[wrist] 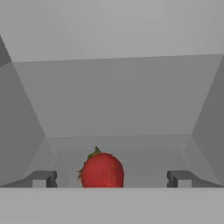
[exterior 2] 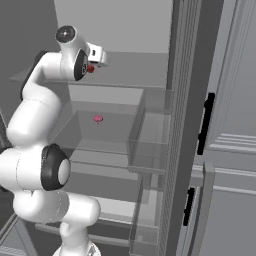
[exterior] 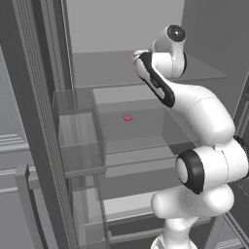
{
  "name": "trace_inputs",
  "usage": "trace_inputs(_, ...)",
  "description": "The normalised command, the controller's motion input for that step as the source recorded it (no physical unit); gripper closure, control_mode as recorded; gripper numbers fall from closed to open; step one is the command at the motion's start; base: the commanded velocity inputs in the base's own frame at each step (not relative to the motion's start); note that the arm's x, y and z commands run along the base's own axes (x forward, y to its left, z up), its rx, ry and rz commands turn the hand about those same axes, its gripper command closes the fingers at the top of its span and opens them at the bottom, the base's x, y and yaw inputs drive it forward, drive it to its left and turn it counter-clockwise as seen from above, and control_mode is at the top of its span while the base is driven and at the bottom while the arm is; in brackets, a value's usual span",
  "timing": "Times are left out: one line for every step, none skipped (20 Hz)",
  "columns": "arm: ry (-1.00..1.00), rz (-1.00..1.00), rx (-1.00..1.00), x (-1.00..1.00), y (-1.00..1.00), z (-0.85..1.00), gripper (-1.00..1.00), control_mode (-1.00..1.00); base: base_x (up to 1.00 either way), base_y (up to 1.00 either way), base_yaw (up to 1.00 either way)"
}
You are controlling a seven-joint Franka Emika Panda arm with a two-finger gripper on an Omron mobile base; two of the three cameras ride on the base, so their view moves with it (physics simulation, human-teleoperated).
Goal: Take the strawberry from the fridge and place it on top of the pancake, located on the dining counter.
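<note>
Reaching into the tall dark grey fridge (exterior: 44,146), the white arm with dark joints holds its two-finger gripper (wrist: 111,178) level with the upper glass shelf (exterior: 204,74), the jaws spread wide with nothing held. In the hand view the two small dark fingertips (wrist: 43,178) stand far apart, and the tiny bright red strawberry (wrist: 101,170) with its green cap sits between them, a little left of the middle and touching neither tip. Beyond it lies the plain grey shelf floor and the pale back wall of the fridge. In the right base view the strawberry (exterior 2: 90,69) shows as a small red dot on that upper shelf, just beside the hand and partly hidden by the wrist. One shelf lower, a flatter pale pink piece (exterior: 127,117) lies alone near the middle of the glass, well apart from the gripper. Clear door bins (exterior: 80,141) line the open door at the left of the left base view, and light grey panelled cabinets with black handles (exterior 2: 206,122) stand to the right in the right base view.
</note>
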Motion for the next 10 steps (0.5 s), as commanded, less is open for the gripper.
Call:
trace_inputs(0.06, 0.0, 0.0, 0.31, 0.09, -0.21, -1.0, -1.0, 0.0, 0.0, 0.0)
trace_inputs(0.05, 0.0, 0.0, 0.16, 0.14, -0.18, -1.0, -1.0, 0.0, 0.0, 0.0)
trace_inputs(0.05, 0.0, 0.0, 0.07, 0.15, -0.17, -1.0, -1.0, 0.0, 0.0, 0.0)
trace_inputs(0.02, 0.0, 0.0, 0.0, 0.11, -0.1, -1.0, -1.0, 0.0, 0.0, 0.0)
trace_inputs(0.02, 0.0, 0.0, 0.0, 0.13, -0.09, -1.0, -1.0, 0.0, 0.0, 0.0)
trace_inputs(0.01, 0.0, 0.0, 0.0, 0.14, -0.08, -1.0, -1.0, 0.0, 0.0, 0.0)
trace_inputs(0.03, 0.0, 0.0, 0.0, 0.14, -0.09, -1.0, -1.0, 0.0, 0.0, 0.0)
trace_inputs(0.02, 0.0, 0.0, 0.0, 0.09, -0.11, -1.0, -1.0, 0.0, 0.0, 0.0)
trace_inputs(0.03, 0.0, 0.0, 0.0, 0.05, -0.12, -1.0, -1.0, 0.0, 0.0, 0.0)
trace_inputs(0.02, 0.0, 0.0, 0.04, 0.0, -0.09, -1.0, -1.0, 0.0, 0.0, 0.0)
